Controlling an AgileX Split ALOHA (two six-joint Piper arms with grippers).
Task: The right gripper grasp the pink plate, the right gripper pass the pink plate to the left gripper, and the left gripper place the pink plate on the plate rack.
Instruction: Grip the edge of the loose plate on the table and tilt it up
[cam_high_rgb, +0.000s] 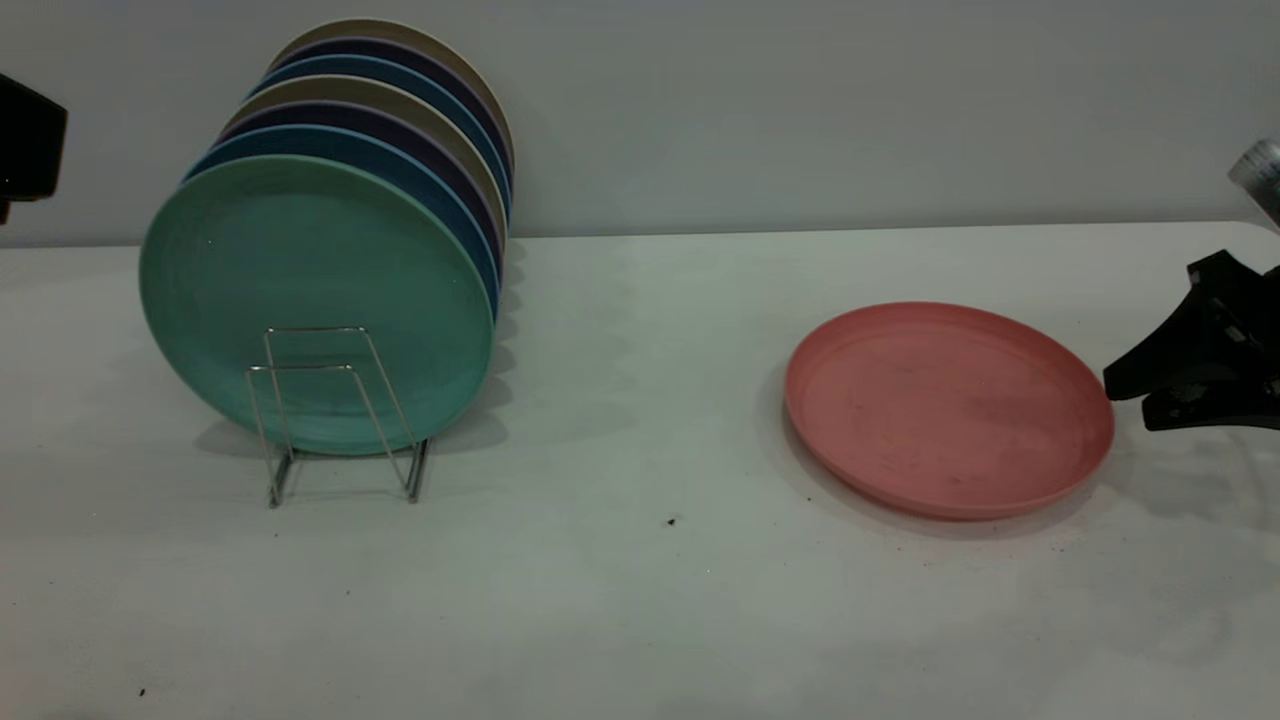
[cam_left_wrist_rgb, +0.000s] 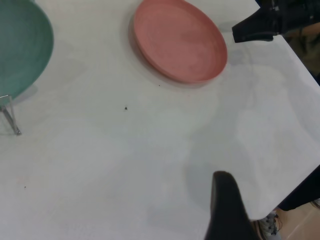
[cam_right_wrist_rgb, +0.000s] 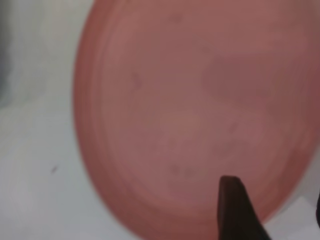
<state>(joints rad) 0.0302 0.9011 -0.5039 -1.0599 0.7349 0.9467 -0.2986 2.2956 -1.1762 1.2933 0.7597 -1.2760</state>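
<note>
The pink plate (cam_high_rgb: 945, 405) lies flat on the white table at the right; it also shows in the left wrist view (cam_left_wrist_rgb: 177, 40) and fills the right wrist view (cam_right_wrist_rgb: 190, 115). My right gripper (cam_high_rgb: 1128, 395) is open and low, right beside the plate's right rim, with one finger (cam_right_wrist_rgb: 234, 210) over the rim; it also shows in the left wrist view (cam_left_wrist_rgb: 255, 31). The plate rack (cam_high_rgb: 300, 368) stands at the left, holding upright plates. My left gripper (cam_high_rgb: 25, 140) is high at the far left edge, empty, with one finger (cam_left_wrist_rgb: 227, 212) showing.
A teal-green plate (cam_high_rgb: 310, 290) stands foremost in the rack, with several blue, purple and beige plates (cam_high_rgb: 400, 110) behind it. Two empty wire loops stand in front of the teal plate. The table's edge (cam_left_wrist_rgb: 295, 175) runs near the left gripper.
</note>
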